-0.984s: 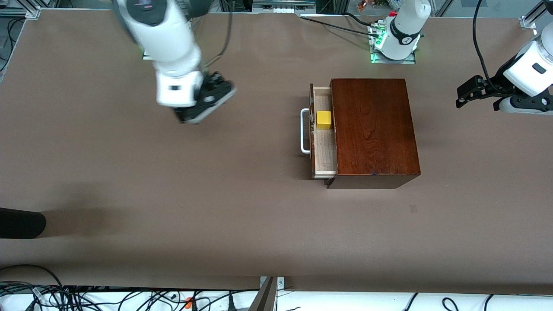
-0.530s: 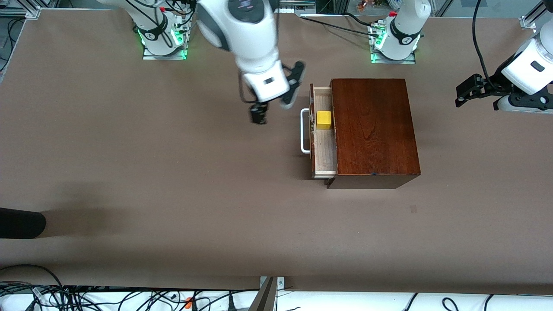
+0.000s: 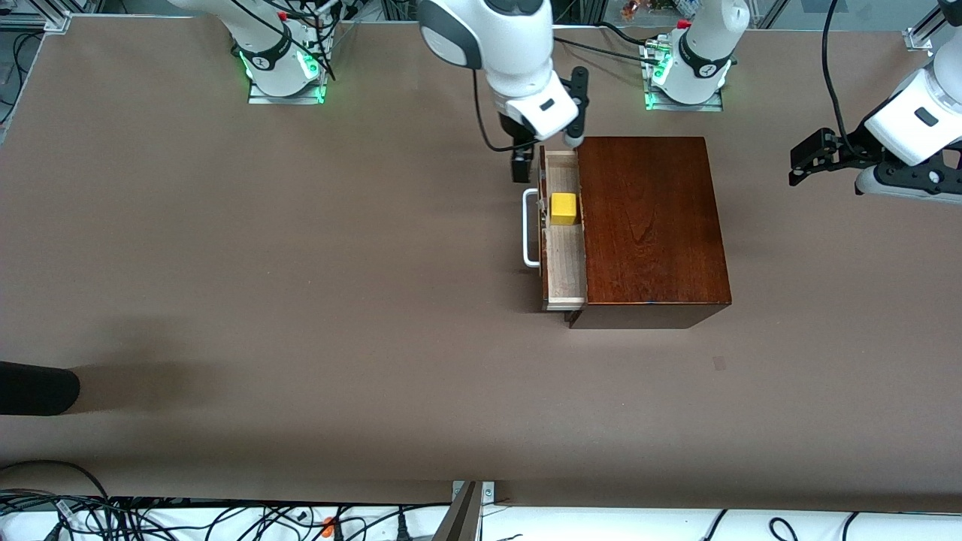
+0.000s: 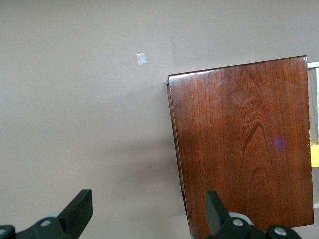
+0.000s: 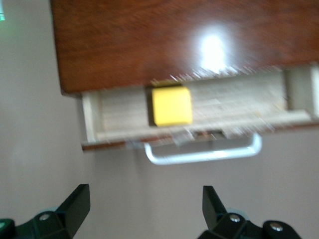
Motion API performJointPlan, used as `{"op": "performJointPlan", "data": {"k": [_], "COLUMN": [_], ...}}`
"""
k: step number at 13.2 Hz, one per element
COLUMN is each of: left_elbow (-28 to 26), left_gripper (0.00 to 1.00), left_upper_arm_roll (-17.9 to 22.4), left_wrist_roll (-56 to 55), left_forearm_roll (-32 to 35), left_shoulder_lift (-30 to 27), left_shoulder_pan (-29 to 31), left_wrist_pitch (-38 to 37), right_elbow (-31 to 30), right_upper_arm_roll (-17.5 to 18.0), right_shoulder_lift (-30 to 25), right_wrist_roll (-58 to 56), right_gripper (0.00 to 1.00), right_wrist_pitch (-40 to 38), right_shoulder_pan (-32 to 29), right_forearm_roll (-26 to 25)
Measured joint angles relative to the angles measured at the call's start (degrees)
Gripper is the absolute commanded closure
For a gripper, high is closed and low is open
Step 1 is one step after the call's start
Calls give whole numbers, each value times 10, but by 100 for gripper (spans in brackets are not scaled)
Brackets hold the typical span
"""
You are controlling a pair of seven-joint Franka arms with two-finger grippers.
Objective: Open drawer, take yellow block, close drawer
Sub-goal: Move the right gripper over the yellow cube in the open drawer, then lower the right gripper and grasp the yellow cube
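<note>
Right gripper above drawer end, fingers wide; yellow block inside. Left gripper waits, fingers wide.

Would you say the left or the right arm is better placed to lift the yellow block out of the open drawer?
Right, probably. The right gripper, open, hangs over the drawer end, close to the yellow block. The left gripper, also open, waits past the box's closed side.

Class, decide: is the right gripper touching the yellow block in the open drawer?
Apart. The right wrist view shows the right gripper open, with bare table and the drawer handle between its fingertips and the yellow block.
</note>
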Motion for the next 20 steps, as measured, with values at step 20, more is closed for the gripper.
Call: {"op": "performJointPlan", "data": {"k": [20], "left_elbow": [13], "left_gripper": [0], "left_upper_arm_roll": [-7], "left_wrist_roll": [0], "left_forearm_roll": [0], "left_shoulder_lift": [20], "left_shoulder_pan": [-3], "left_wrist_pitch": [0], "right_elbow": [115], "right_upper_arm_roll": [-6], "right_shoulder_lift": [158], "right_wrist_roll": [-26], "right_gripper": [0], "right_wrist_pitch": [57], "right_shoulder_pan": [14], "right_forearm_roll": [-2]}}
